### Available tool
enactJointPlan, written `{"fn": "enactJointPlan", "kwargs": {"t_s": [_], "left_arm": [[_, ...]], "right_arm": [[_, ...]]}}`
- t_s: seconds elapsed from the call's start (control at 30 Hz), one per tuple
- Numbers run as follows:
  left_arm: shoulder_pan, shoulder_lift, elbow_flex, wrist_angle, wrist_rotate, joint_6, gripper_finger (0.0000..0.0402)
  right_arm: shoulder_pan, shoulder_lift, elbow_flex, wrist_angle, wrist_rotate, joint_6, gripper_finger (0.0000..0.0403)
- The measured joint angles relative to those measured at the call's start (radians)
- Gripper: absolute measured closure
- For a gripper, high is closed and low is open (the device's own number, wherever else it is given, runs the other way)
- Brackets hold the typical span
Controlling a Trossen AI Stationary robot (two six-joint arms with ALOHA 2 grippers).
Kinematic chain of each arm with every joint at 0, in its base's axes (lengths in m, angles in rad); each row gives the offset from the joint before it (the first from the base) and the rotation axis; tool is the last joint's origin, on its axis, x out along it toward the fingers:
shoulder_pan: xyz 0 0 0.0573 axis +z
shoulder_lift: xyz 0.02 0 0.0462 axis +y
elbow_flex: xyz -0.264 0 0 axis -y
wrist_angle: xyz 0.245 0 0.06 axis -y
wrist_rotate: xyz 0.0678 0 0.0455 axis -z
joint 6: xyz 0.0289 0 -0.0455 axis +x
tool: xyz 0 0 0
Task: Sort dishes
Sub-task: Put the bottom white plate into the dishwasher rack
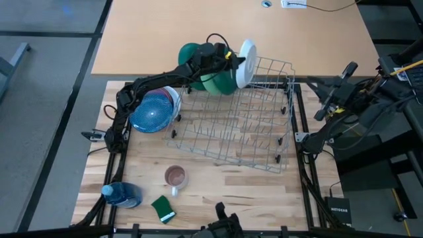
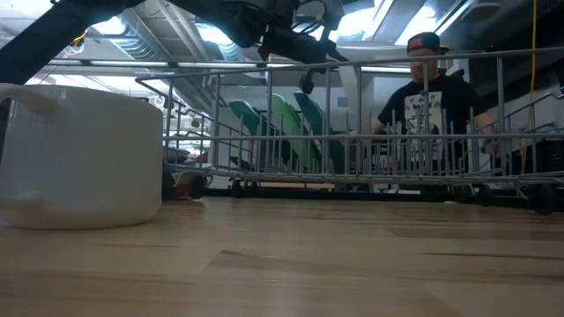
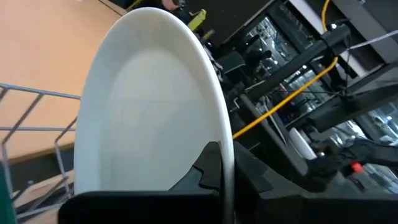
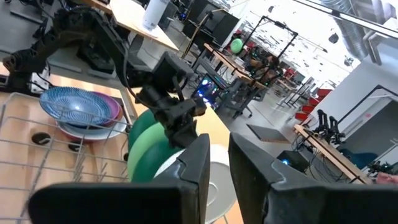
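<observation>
The wooden table (image 1: pixel 218 182) carries a wire rack (image 1: pixel 241 122); my left claw (image 1: pixel 232 61) is clamped on a white plate (image 1: pixel 246 63) above the rack's far edge, green plates (image 1: pixel 213 74) beside it, blue stack (image 1: pixel 155 109), bottle (image 1: pixel 122 194), mug (image 1: pixel 175 177), sponge (image 1: pixel 162 209); right claw (image 4: pixel 216 163) slightly apart

Only readable text: "NETGEAR" on the small black box (image 1: pixel 339 210) hanging off the table's near right corner, high view. The person's dark shirt (image 2: pixel 426 106) in the low view has a white print, but it's too small to read. White tag (image 1: pixel 293 4) at the far edge of the tan desk has marks, illegible. Nothing else legible.
</observation>
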Motion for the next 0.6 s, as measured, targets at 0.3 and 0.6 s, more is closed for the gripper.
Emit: {"fn": "enactJointPlan", "kwargs": {"t_s": [0.3, 0.6], "left_arm": [[-0.019, 0.0, 0.0, 0.004, -0.003, -0.002, 0.0401], [-0.035, 0.029, 0.0, -0.033, -0.041, -0.009, 0.0401]], "right_arm": [[0.0, -0.073, -0.103, 0.0, 0.0, 0.072, 0.0338], [0.0, -0.09, -0.134, 0.001, 0.0, 0.085, 0.0338]]}}
